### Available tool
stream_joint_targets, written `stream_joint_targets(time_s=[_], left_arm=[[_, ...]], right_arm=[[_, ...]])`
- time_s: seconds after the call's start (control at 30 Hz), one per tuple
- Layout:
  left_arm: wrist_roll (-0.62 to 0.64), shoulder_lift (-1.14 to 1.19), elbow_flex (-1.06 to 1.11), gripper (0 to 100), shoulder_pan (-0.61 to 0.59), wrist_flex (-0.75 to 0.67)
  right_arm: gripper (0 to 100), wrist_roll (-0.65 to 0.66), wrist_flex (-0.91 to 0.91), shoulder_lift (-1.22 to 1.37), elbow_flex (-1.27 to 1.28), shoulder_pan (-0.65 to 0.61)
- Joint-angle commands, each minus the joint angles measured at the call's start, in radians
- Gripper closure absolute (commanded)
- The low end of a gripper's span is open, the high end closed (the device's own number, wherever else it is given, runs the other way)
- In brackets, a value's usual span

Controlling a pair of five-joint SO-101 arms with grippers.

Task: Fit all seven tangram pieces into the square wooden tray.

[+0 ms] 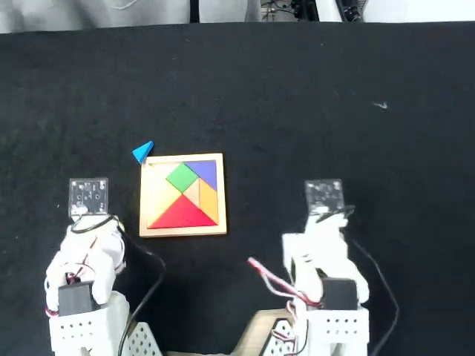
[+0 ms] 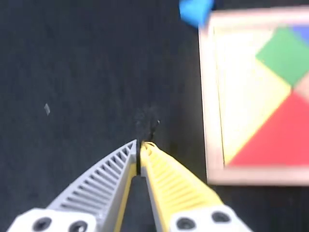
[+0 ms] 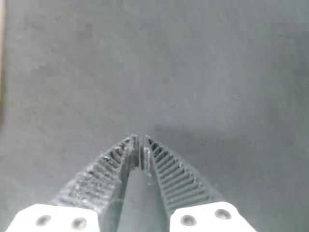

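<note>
Shut fingertip to fingertip and holding nothing, the left tool [image 2: 140,145] hangs over the black surface [image 2: 72,72] just beside the square wooden tray [image 2: 210,96]. On the tray's other side, apart from it, the right tool [image 3: 140,141] is likewise pinched closed and empty. Inside the tray a red triangle [image 1: 182,213], a green square [image 1: 181,176] and other pieces lie flat. One small blue triangle [image 1: 143,152] lies outside, against the tray's far left corner. A pale triangular patch [image 1: 191,191] mid-tray may be its bare gap, though I cannot be sure. The left tool should open wide, settle low over the blue triangle, grip across two edges, turn it to match, and lower it flat.
</note>
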Motion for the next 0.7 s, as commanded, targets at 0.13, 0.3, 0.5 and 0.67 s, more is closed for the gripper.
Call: stream_joint_targets(time_s=[0.13,0.3,0.5,0.67], left_arm=[[-0.132,-0.003,0.019,96,0.128,-0.358],[-0.144,0.002,0.015,84,0.176,-0.457],[-0.206,0.064,-0.173,83,0.157,-0.39],[-0.222,0.416,-0.484,83,0.16,-0.295]], right_arm=[[97.6,0.074,-0.304,-0.093,-0.004,-0.233],[97.6,0.233,-0.19,-0.093,-0.004,-0.232],[97.6,0.265,-0.155,-0.093,-0.004,-0.229],[97.6,0.267,-0.132,-0.093,-0.004,-0.229]])
